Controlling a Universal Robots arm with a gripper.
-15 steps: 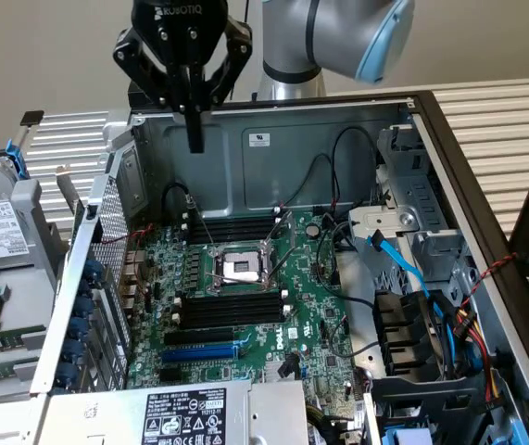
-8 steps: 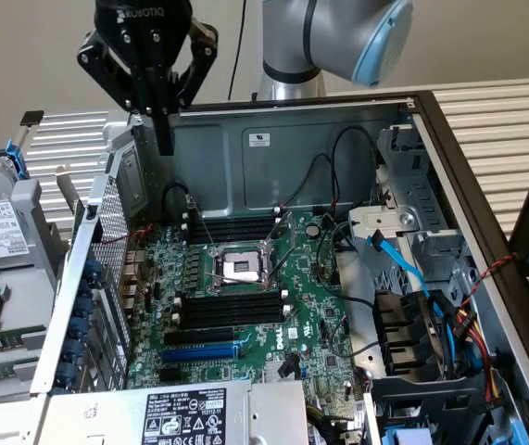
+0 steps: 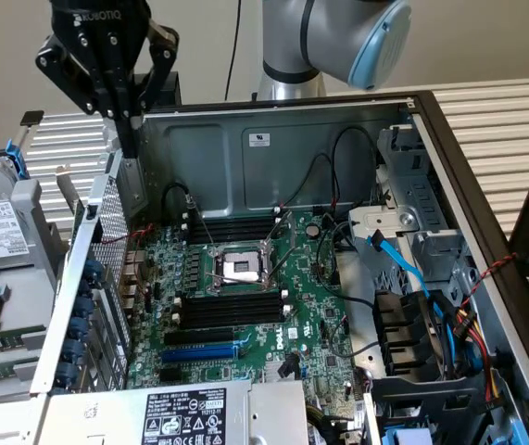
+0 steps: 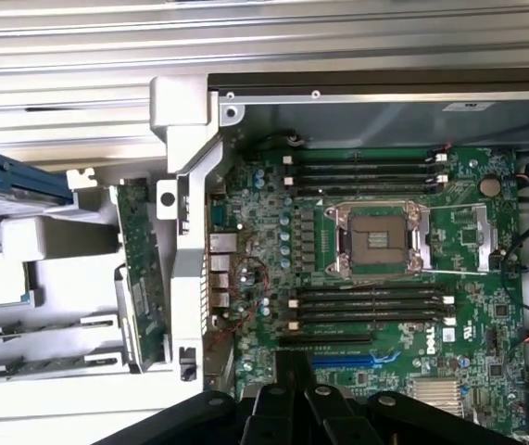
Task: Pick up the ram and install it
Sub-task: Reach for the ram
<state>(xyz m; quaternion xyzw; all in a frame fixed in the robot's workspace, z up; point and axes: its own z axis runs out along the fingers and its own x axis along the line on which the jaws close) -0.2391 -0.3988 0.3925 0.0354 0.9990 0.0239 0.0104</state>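
In the exterior view, nearest the camera at the bottom centre of the frame, sits the power supply [image 3: 185,417] with its black label. Behind it the green motherboard [image 3: 310,315] lies flat in the open computer case [image 3: 218,153]. On the board, going away from the camera, come the blue expansion slot [image 3: 199,352], a bank of black memory slots [image 3: 222,311], the CPU socket [image 3: 241,269] with its metal frame, and a second bank of slots against the case's back wall. A blue SATA cable [image 3: 398,264] runs through the drive bay at the exterior view's right.

Farther back, at the upper left of the frame, the gripper [image 3: 131,144] hangs over the case's left wall with its black fingers pressed together and pointing down, holding nothing. The grey robot arm [image 3: 338,37] curves across the top centre.

In the wrist view the closed gripper [image 4: 294,389] shows dark over the board's edge by the blue slot. The ram [image 4: 142,278], a long green stick, sits outside the case in a pale grey holder [image 4: 23,241], just beside the case wall on the port side of the board and well apart from the gripper.
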